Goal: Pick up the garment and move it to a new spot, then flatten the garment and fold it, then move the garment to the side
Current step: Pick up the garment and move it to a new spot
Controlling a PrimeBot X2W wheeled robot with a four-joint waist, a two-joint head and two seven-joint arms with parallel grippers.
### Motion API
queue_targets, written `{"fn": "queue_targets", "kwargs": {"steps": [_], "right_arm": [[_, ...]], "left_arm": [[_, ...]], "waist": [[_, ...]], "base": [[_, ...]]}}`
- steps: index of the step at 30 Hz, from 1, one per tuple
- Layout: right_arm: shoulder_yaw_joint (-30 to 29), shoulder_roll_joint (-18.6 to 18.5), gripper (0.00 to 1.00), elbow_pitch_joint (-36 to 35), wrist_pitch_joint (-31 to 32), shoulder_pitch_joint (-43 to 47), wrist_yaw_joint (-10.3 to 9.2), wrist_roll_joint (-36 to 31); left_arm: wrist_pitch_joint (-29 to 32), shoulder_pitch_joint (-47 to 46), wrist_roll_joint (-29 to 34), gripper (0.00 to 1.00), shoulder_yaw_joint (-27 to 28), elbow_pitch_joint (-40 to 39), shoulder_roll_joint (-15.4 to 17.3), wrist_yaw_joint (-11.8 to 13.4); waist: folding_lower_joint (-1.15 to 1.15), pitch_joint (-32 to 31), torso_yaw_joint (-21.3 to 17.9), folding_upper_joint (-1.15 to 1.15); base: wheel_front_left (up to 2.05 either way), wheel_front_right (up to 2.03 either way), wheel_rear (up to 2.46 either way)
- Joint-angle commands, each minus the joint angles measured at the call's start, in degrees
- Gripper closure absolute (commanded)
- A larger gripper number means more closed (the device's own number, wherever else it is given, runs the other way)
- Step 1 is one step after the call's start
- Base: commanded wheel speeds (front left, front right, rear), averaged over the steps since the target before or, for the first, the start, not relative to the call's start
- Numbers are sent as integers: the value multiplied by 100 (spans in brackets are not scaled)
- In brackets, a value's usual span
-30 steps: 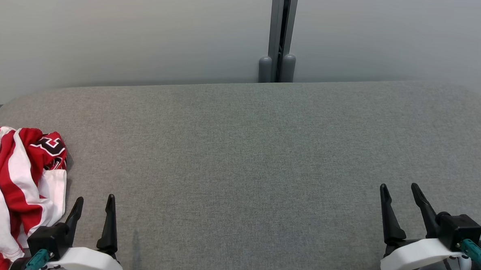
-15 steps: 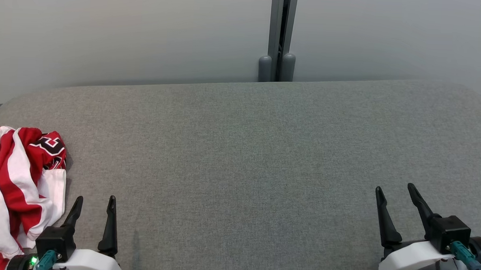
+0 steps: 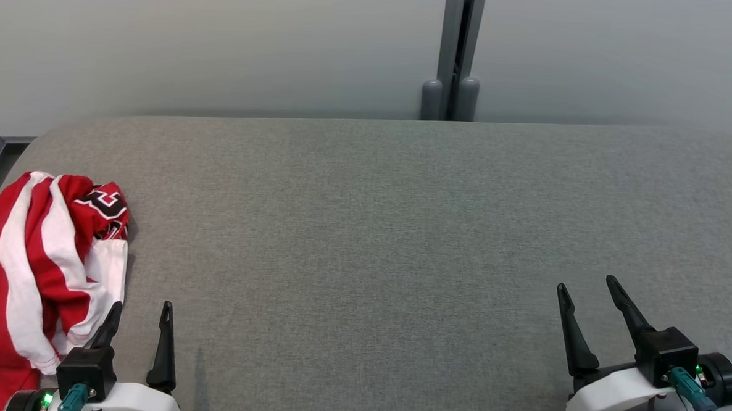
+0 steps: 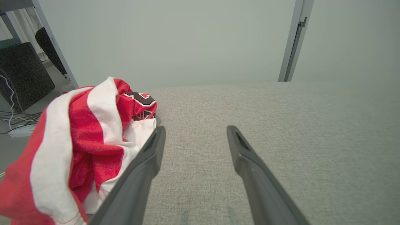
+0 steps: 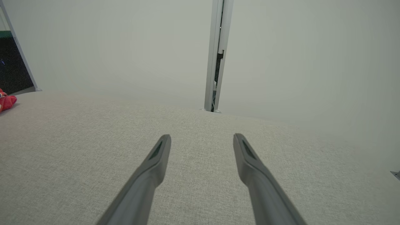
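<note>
Lower left of the head view, garment [image 3: 42,265]: a crumpled red-and-white heap at the left end of the grey table [image 3: 370,243]; not lifted, not flattened, so I judge the first step is not yet begun
Left gripper [image 3: 141,307]: at the bottom left of the frame, my two fingers spread wide with nothing between them; the outer finger sits just beside the white hem, and I cannot tell whether it touches; I judge I hold it here because it is the nearer one for the pick-up
Right gripper [image 3: 586,284]: at the lower right, fingers equally wide and empty; well apart from the heap, over bare table; I judge it waits above the free space where the cloth can be laid out
Post [image 3: 453,49]: at the top, right of centre, against the pale wall
Change from a second ago: the whole head view has slid; the post now stands further right and the heap lies further into the frame, so my head has turned towards it and the heap itself has not moved; both grippers sit slightly lower in the frame, their spread unchanged
</note>
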Motion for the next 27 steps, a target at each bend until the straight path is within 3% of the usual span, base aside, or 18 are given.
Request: {"fn": "queue_targets", "kwargs": {"steps": [1, 20, 27], "right_arm": [[30, -21, 0, -26, -41, -22, 11, 24], [608, -23, 0, 116, -36, -160, 6, 112], [728, -26, 0, 186, -36, -232, 6, 129]], "left_arm": [[-28, -19, -6, 0, 34, 9, 32, 41], [-21, 47, -151, 0, 365, 102, 28, 178], [-21, 55, -192, 0, 360, 92, 24, 150]], "waist": [[0, 55, 181, 0], [0, 211, 1832, 0], [0, 243, 2029, 0]], "base": [[0, 0, 0], [0, 0, 0], [0, 0, 0]]}}
